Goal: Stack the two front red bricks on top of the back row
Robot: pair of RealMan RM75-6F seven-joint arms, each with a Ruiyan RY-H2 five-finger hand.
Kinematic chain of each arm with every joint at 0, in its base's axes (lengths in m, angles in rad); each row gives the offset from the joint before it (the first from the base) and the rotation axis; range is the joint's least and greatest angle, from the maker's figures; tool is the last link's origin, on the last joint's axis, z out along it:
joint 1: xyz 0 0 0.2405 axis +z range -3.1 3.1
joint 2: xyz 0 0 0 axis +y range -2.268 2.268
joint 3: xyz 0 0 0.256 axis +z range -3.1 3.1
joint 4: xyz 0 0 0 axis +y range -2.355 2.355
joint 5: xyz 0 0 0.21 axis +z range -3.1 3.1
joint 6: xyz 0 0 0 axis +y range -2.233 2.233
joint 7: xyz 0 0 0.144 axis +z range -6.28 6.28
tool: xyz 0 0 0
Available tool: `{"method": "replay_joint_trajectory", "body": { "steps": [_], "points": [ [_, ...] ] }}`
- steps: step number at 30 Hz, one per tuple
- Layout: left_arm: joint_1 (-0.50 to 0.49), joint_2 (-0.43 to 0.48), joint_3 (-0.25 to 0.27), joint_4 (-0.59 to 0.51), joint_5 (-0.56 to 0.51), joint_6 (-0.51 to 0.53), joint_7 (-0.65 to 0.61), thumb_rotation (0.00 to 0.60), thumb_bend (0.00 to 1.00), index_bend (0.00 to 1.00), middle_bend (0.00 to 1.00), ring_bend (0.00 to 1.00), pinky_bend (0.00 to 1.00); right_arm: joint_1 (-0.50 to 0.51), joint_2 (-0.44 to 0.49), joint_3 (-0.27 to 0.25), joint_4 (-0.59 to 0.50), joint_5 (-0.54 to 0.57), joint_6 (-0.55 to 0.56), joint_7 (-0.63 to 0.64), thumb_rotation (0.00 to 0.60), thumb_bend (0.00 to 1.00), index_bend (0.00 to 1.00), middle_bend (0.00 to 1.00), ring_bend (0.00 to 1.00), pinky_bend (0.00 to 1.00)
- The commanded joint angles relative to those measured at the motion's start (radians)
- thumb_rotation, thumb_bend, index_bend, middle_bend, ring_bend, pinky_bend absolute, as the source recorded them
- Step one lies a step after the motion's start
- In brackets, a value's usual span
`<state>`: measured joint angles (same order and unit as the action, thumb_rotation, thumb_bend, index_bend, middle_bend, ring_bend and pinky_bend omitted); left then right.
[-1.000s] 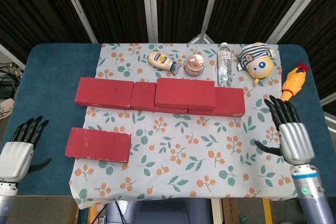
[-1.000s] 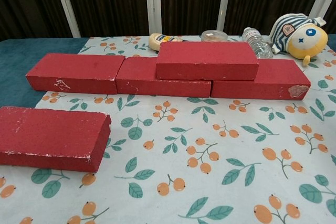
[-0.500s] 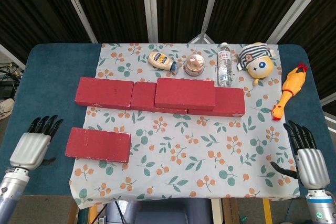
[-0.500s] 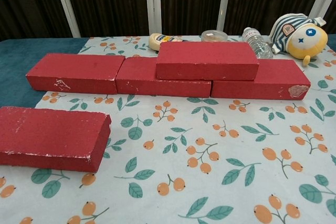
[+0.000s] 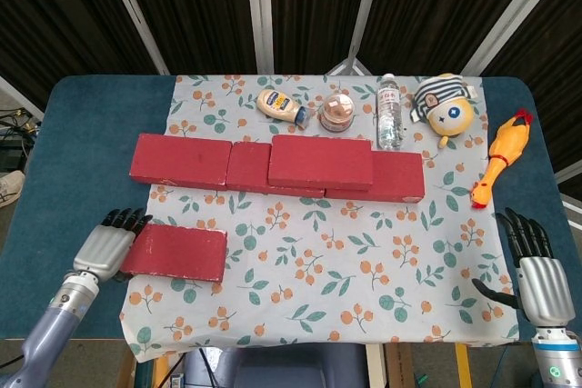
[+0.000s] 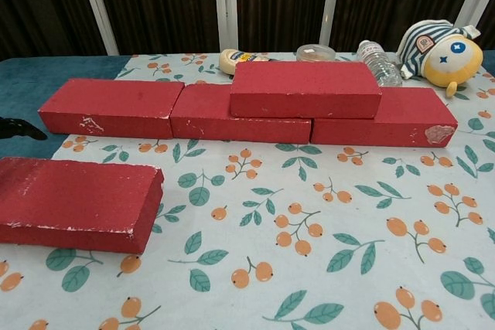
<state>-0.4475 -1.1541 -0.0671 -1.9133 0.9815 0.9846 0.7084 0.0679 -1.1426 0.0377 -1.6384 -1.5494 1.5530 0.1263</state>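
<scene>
A row of three red bricks [image 6: 112,106] lies end to end across the floral cloth [image 6: 332,214], and a fourth red brick [image 6: 305,89] sits flat on top, spanning the middle and right ones. Nearer the camera, at the left, a lone red brick [image 6: 77,202] lies flat on the cloth, well apart from the row, and dark fingertips [image 6: 19,127] of the left hand poke in at the left edge just above it. Behind the row stand a squeeze bottle [image 6: 238,59], a small jar [image 6: 315,52], a water bottle [image 6: 379,63] on its side and a striped plush toy [image 6: 443,52].
</scene>
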Motion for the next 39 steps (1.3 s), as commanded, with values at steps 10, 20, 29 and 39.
{"method": "replay_joint_trajectory", "body": {
  "steps": [10,20,29,39],
  "points": [
    [-0.094,-0.066,0.023,0.019,-0.084,-0.013,0.041,0.600,0.00,0.00,0.00,0.00,0.04,0.006,0.000,0.004,-0.010,0.017,-0.033,-0.025,0.600,0.11,0.00,0.03,0.00,0.00],
    [-0.141,-0.112,0.038,0.057,-0.098,-0.012,0.042,0.600,0.00,0.00,0.00,0.00,0.04,0.005,0.002,0.006,-0.018,0.024,-0.045,-0.032,0.600,0.11,0.00,0.03,0.00,0.00],
    [-0.180,-0.133,0.062,0.055,-0.125,0.001,0.090,0.600,0.00,0.00,0.00,0.00,0.08,0.007,0.005,0.010,-0.017,0.028,-0.054,-0.021,0.600,0.11,0.00,0.03,0.00,0.00],
    [-0.214,-0.153,0.087,0.060,-0.193,0.022,0.121,0.600,0.00,0.00,0.01,0.00,0.10,0.006,0.010,0.011,-0.016,0.033,-0.062,-0.009,0.600,0.11,0.00,0.03,0.00,0.00]
  ]
}}
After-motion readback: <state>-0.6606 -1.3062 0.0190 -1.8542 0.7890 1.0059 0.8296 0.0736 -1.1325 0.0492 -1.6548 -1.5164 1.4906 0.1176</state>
